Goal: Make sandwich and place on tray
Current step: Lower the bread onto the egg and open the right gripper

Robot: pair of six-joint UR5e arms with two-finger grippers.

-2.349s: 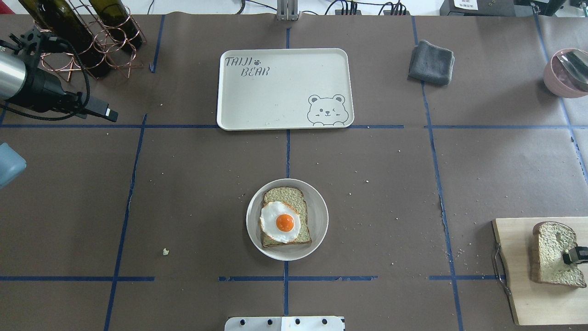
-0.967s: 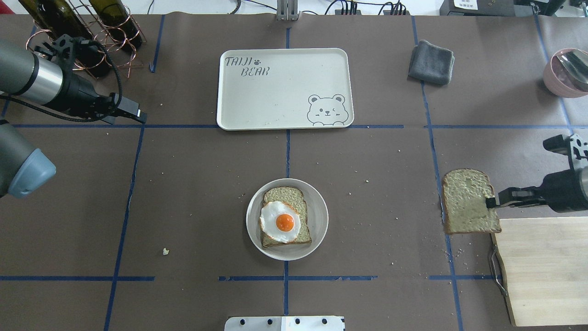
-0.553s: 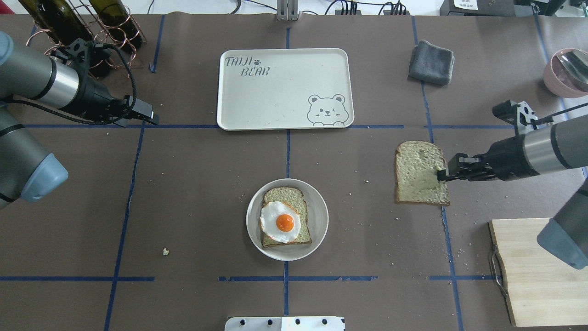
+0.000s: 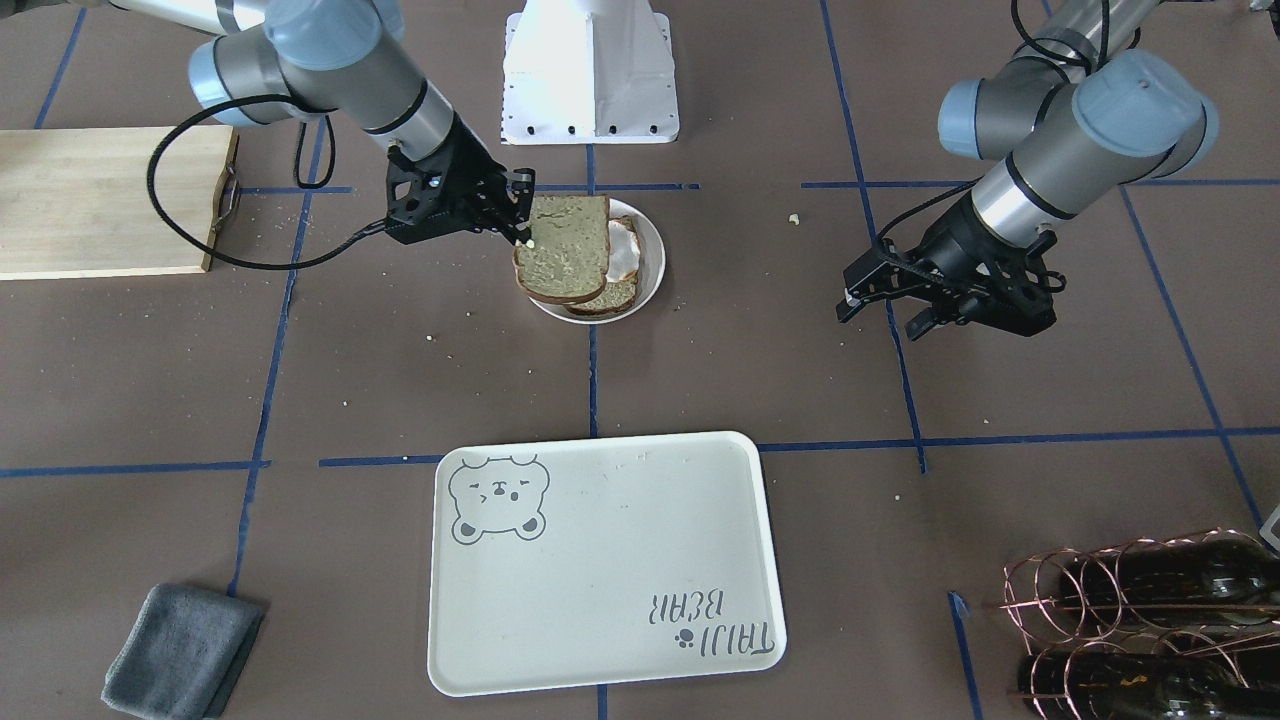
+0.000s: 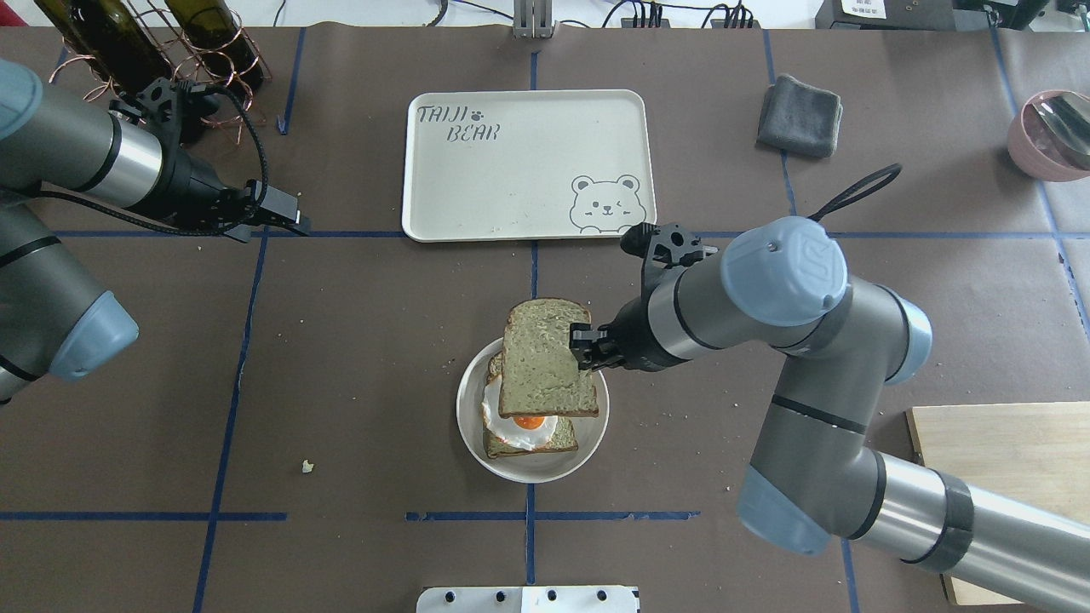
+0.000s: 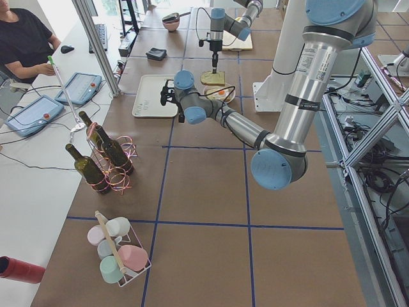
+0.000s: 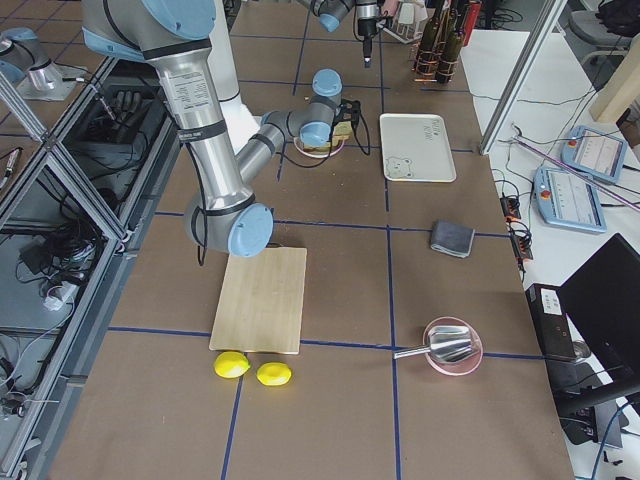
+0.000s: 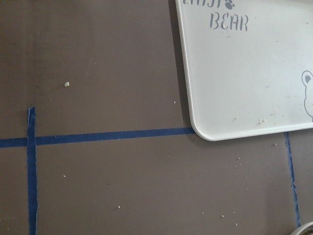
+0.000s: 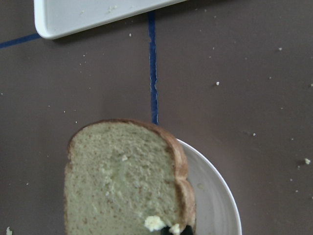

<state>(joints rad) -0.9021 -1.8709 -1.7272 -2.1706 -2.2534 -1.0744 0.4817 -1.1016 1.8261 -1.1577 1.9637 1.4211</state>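
My right gripper (image 5: 582, 348) is shut on the edge of a bread slice (image 5: 545, 370) and holds it flat just above the white plate (image 5: 596, 426). On the plate lie the other bread slice (image 5: 528, 445) and the fried egg (image 5: 528, 423), mostly covered from above. The front-facing view shows the same gripper (image 4: 522, 226), held slice (image 4: 565, 248) and plate (image 4: 652, 250). The right wrist view shows the slice (image 9: 122, 181) over the plate rim (image 9: 220, 196). The cream bear tray (image 5: 511, 170) lies beyond, bare. My left gripper (image 5: 288, 219) hovers open and empty left of the tray.
A wooden cutting board (image 5: 1005, 477) lies at the front right. A grey cloth (image 5: 799, 115) and a pink bowl (image 5: 1052, 136) are at the far right. Wine bottles in a copper rack (image 5: 170, 51) stand far left. Two lemons (image 7: 232, 365) lie by the board.
My right gripper has lifted the bread slice off the cutting board and carried it left to above the plate. My left arm has moved right toward the tray.
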